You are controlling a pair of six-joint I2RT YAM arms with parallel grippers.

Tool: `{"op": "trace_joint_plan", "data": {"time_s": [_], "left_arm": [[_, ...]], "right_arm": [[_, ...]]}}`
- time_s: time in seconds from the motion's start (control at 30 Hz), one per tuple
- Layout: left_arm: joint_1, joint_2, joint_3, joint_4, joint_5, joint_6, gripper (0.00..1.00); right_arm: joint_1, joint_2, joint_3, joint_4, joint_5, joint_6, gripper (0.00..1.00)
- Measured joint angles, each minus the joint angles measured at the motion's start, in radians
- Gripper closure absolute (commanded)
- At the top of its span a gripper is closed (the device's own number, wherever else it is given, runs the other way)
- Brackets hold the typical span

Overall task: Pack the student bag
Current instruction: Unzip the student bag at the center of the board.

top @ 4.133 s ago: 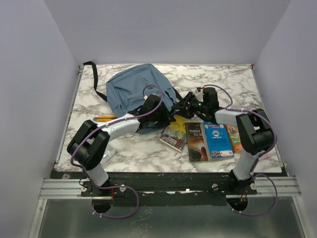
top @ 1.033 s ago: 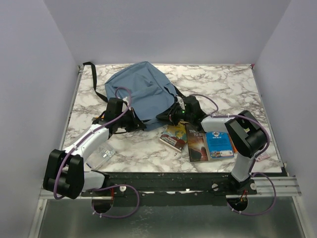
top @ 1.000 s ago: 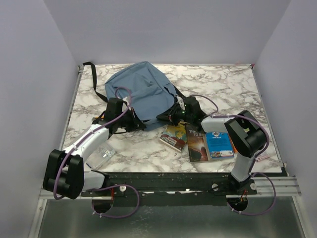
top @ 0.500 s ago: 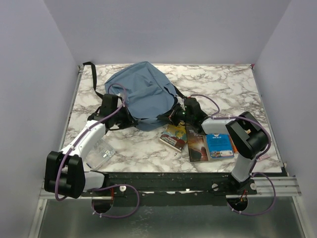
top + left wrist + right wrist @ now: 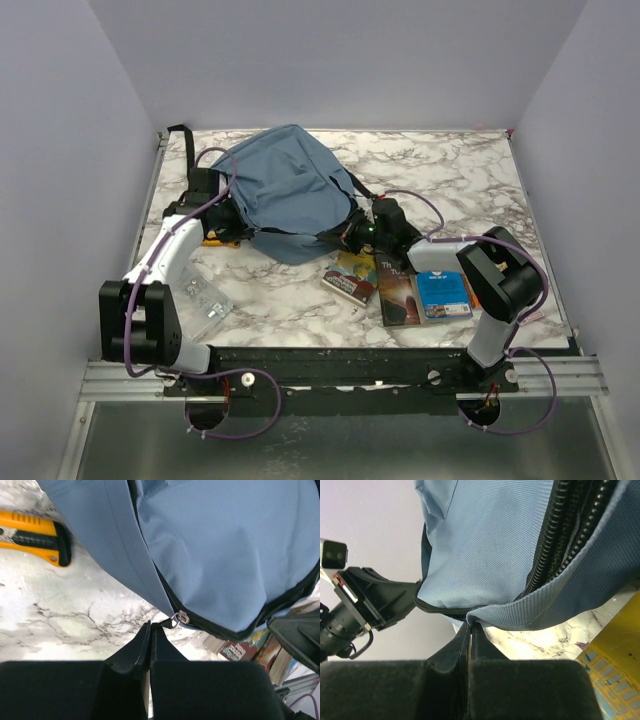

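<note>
The student bag lies on the table, with books just beside its near edge. The left hand, clenched on the zip pull, has moved over to the bag's left side. The right hand has just clamped onto the bag's near hem. The zip is probably being opened for packing.

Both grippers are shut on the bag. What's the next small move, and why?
Probably slide the left gripper along the zip to open it. Its fingers pinch the zip pull of the student bag, the right gripper pins the bag's edge as an anchor, and the books lie outside.
</note>
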State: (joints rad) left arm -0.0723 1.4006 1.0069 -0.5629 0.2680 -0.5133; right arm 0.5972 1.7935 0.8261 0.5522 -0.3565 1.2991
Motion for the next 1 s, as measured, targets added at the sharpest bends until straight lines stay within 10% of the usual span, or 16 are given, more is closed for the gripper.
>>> {"op": "trace_joint_plan", "data": {"time_s": [0.63,0.73,1.0], "left_arm": [[0.11,0.242,0.27,-0.151,-0.233,0.024,1.0],[0.109,0.248,0.258,-0.142,-0.187,0.021,1.0],[0.073,0.164,0.127,-0.066,0.025,-0.018,1.0]], "right_arm": [[-0.012,-0.001,-0.017,-0.031,0.045,-0.065,0.98],[-0.012,0.0,0.018,-0.066,0.01,-0.124,0.65],[0.023,0.017,0.076,-0.045,-0.053,-0.118,0.35]]}}
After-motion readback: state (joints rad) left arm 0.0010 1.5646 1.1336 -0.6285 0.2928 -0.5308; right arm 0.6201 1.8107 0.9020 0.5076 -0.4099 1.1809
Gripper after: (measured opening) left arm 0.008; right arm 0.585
